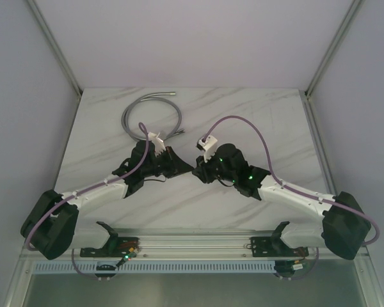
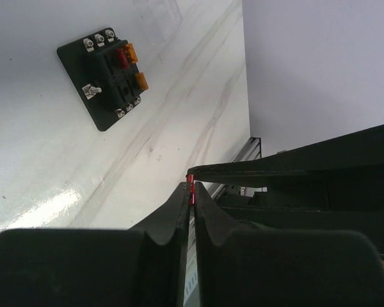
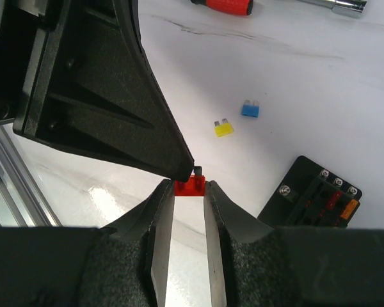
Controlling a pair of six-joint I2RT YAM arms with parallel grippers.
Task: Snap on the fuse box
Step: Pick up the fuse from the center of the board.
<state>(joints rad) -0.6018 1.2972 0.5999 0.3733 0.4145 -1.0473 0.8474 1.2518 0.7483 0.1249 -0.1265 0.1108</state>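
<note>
The fuse box (image 2: 102, 77) is a black square block lying flat on the white table, with red and orange fuses in its slots. It also shows in the right wrist view (image 3: 313, 192). In the top view it is hidden under the arms. My left gripper (image 2: 192, 187) is shut on the thin edge of a small red fuse (image 3: 191, 185). My right gripper (image 3: 190, 185) is shut on the same fuse across its width. The two grippers meet tip to tip above the table (image 1: 187, 165), a little away from the fuse box.
A loose yellow fuse (image 3: 224, 128) and a blue fuse (image 3: 250, 109) lie on the table. A red screwdriver handle (image 3: 224, 5) and a metal tool (image 3: 336, 5) lie farther off. A grey coiled cable (image 1: 150, 115) lies at the back. A clear cover (image 2: 157, 16) lies beyond the fuse box.
</note>
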